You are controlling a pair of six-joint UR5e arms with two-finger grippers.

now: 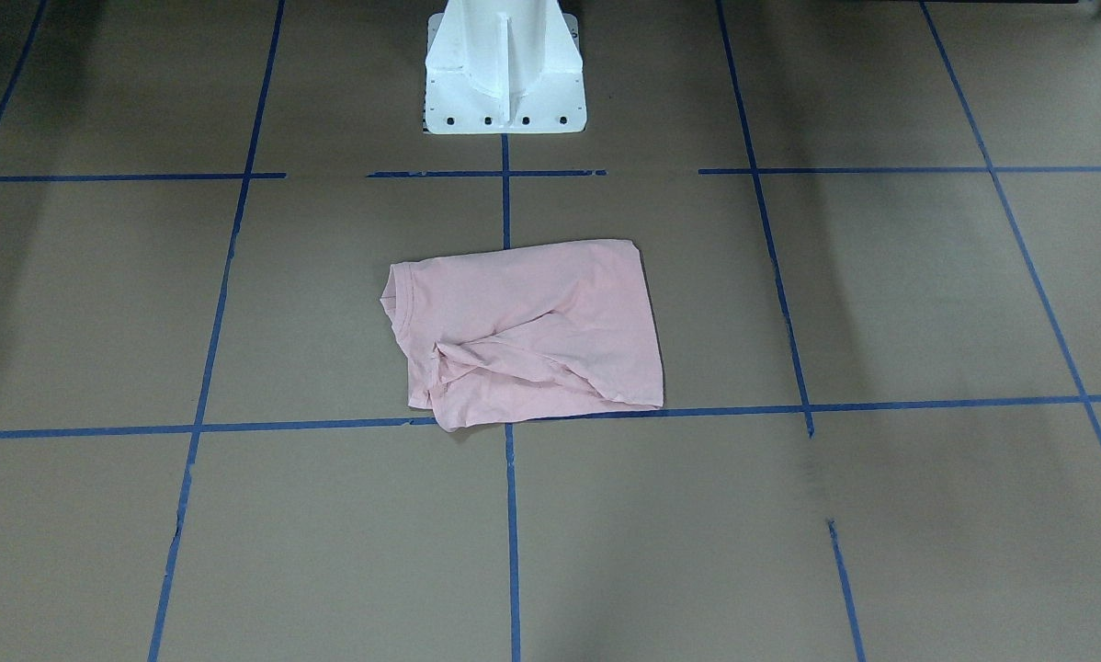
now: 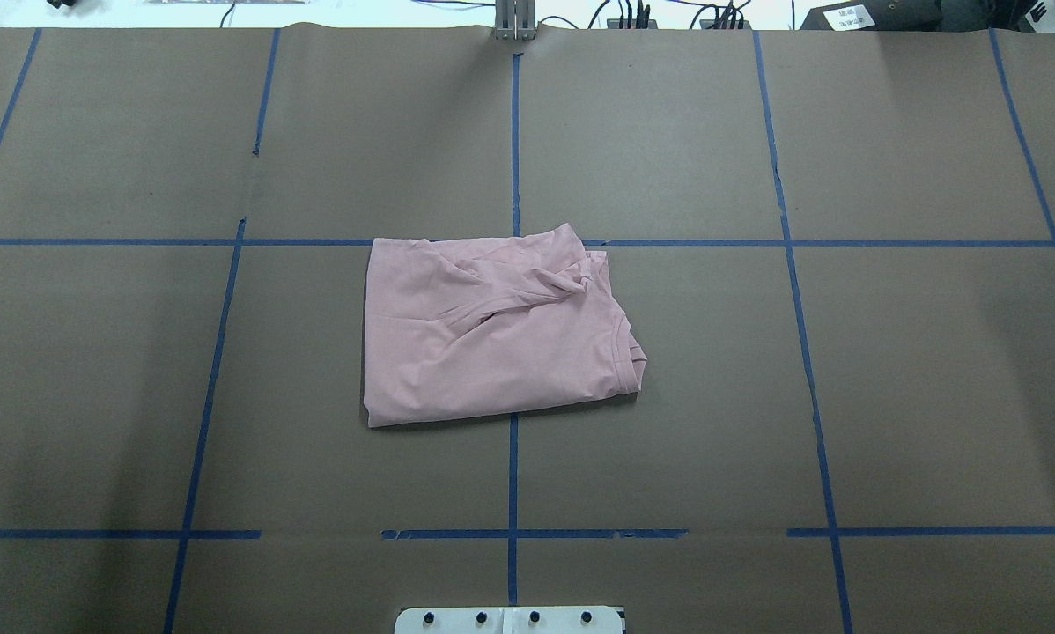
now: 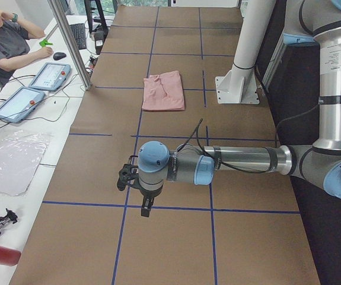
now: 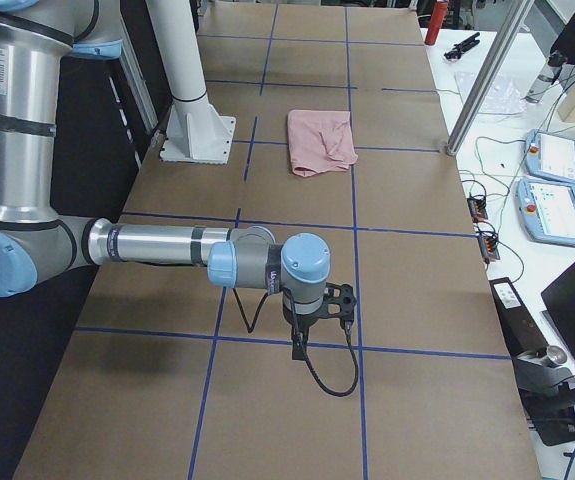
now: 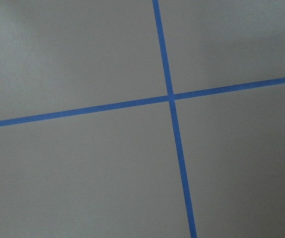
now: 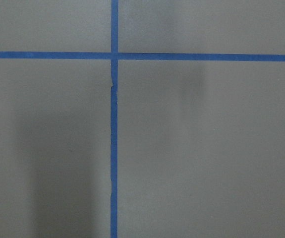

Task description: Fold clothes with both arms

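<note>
Left arm (image 3: 241, 159) outstretched, hand (image 3: 145, 208) downward

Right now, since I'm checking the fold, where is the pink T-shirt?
In the overhead view the pink T-shirt lies folded in the middle, straddling the centre tape line, ahead of the white pedestal base.

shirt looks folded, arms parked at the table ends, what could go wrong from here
1. The T-shirt has a bunched ridge across it and its collar pokes past the edge, so the loose fold may slump open.
2. A black cable loops low under the right gripper. It might drag on the table paper if that arm moves.
</note>
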